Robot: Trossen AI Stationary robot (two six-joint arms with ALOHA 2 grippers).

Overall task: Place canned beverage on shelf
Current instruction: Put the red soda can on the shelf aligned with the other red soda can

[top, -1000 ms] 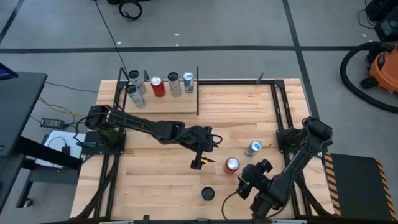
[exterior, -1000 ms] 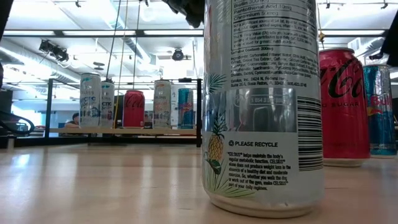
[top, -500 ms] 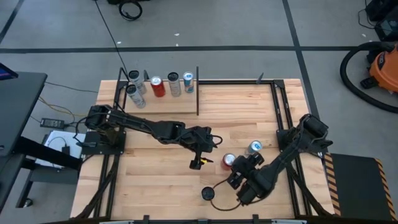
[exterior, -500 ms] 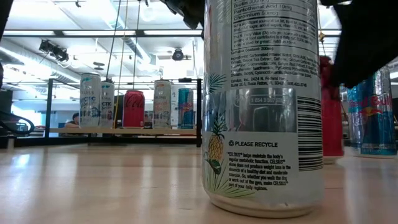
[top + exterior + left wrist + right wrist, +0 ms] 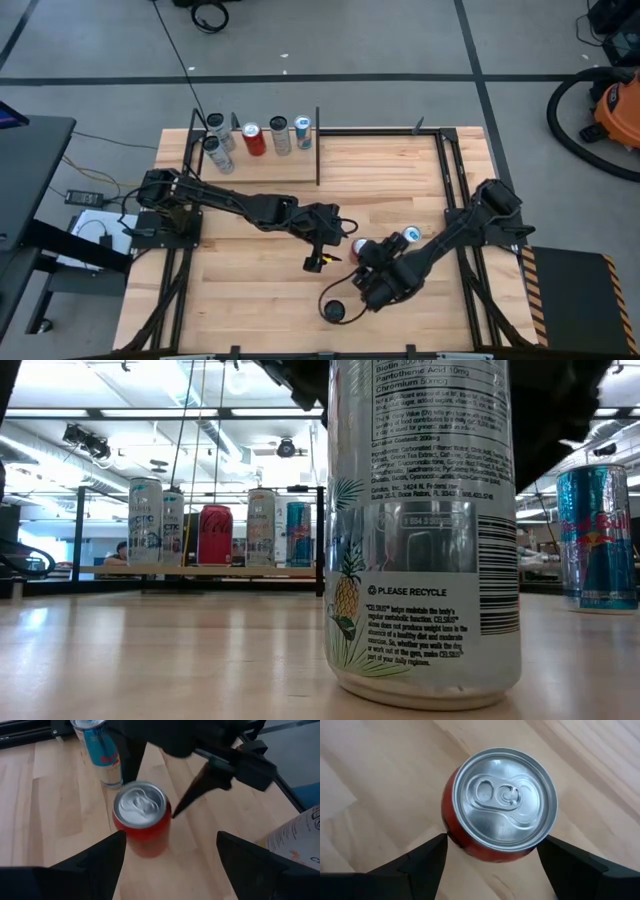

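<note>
A red can (image 5: pixel 502 797) stands upright on the tabletop near the middle right (image 5: pixel 358 247). My right gripper (image 5: pixel 490 845) hangs open over it, pointing steeply down, one finger on each side of the can's wall; the fingers touch the can. My left gripper (image 5: pixel 169 865) is open too and hovers just left of the red can (image 5: pixel 141 817), aimed at it from the table's left. The shelf (image 5: pixel 262 168) stands at the far left and carries several upright cans (image 5: pixel 215 532). In the low view a tall white can hides the red can.
A blue-and-silver can (image 5: pixel 410 237) stands just right of the red one (image 5: pixel 597 540). A tall white can (image 5: pixel 425 530) stands near the front edge (image 5: pixel 332 311). A black frame rail (image 5: pixel 455 180) runs along the table's right side. Bare wood lies between the shelf and the arms.
My right gripper has swung toward the table's left edge and a little toward the far edge, rolling its wrist, and now stands over the red can. In the low view that can has moved left behind the tall white can, which covers it.
</note>
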